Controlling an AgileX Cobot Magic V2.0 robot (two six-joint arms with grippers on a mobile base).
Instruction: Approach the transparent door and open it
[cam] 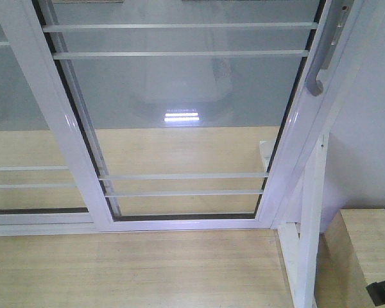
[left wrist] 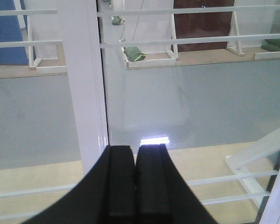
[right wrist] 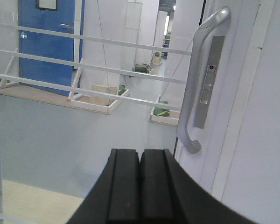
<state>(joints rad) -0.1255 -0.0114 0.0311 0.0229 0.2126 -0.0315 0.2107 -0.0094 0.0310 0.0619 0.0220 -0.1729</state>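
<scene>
The transparent door (cam: 179,115) stands closed straight ahead of the base, its bottom rail meeting the far edge of the wooden floor (cam: 147,269). Its grey pull handle (right wrist: 189,84) sits on the right stile. The right claw (right wrist: 140,186) has its fingers pressed together with nothing between them. The handle lies just up and to the right of it, not touching, with its long axis running close to vertical. The left claw (left wrist: 136,186), likewise closed and empty, faces a white upright (left wrist: 81,93) at the door's opposite side, well apart from the handle. The right arm is judged the nearer one, and it would need its fingers parted before hooking the bar.
</scene>
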